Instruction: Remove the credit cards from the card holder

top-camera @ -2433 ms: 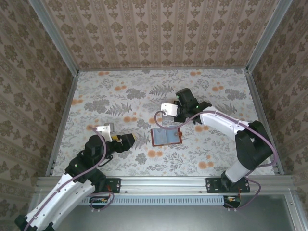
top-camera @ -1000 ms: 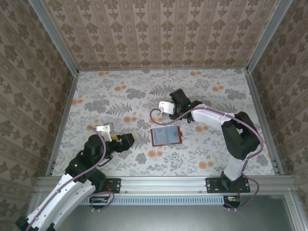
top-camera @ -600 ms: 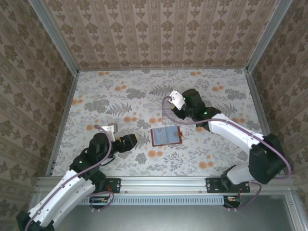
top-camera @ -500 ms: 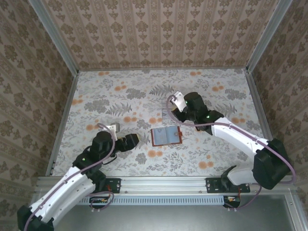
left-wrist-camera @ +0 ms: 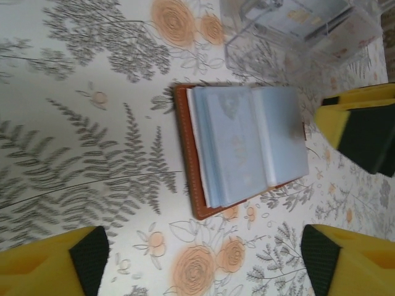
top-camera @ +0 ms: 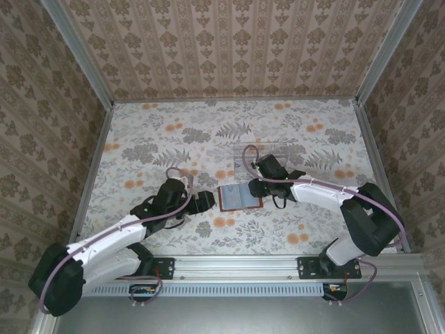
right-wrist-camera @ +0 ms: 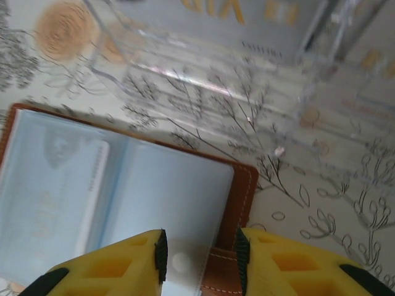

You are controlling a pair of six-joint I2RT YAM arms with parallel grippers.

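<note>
Flowered cloth covers the table inside papered walls, and the card holder [top-camera: 240,197] lies open flat at its middle, grey-blue pockets up, its long axis running 9 to 3 o'clock in the top view. The left gripper [top-camera: 204,202] sits just beside the holder's 9 o'clock edge, so the holder lies at 3 o'clock from it. Its wrist camera shows the fingers spread wide, with nothing between them and the holder [left-wrist-camera: 244,148] straight ahead. The right gripper [top-camera: 264,184] is at the holder's 2 o'clock corner, between it and the clear tray [top-camera: 271,154] at 12. In its own view the fingers stand close together with a narrow gap over the brown tab at the holder's [right-wrist-camera: 133,191] edge; whether they nip it, I cannot tell. The credit cards [right-wrist-camera: 91,185] are inside the pockets, a pale one showing through the left leaf. I judge the right arm the better placed to pin, the left to draw.
</note>
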